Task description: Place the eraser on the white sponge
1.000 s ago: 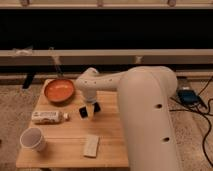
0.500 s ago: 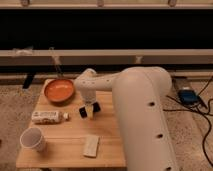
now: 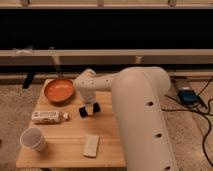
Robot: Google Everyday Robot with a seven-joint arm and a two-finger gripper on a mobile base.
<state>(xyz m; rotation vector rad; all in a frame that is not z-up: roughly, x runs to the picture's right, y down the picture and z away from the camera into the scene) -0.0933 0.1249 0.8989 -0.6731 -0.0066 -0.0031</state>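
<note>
My gripper (image 3: 90, 109) hangs low over the middle of the wooden table (image 3: 65, 131), just right of the white labelled bottle. Two small dark shapes show at its tip. I cannot tell whether one of them is the black eraser, and no separate eraser lies in view on the table. The white sponge (image 3: 91, 145) lies flat near the table's front edge, a little in front of the gripper and apart from it.
An orange bowl (image 3: 59, 91) sits at the back left of the table. A white labelled bottle (image 3: 47, 116) lies on its side at the left. A white cup (image 3: 33, 138) stands at the front left. My large white arm (image 3: 142, 115) covers the table's right side.
The gripper stays over the same spot at the table's middle. The arm's bulk has shifted slightly. Nothing on the table has moved.
</note>
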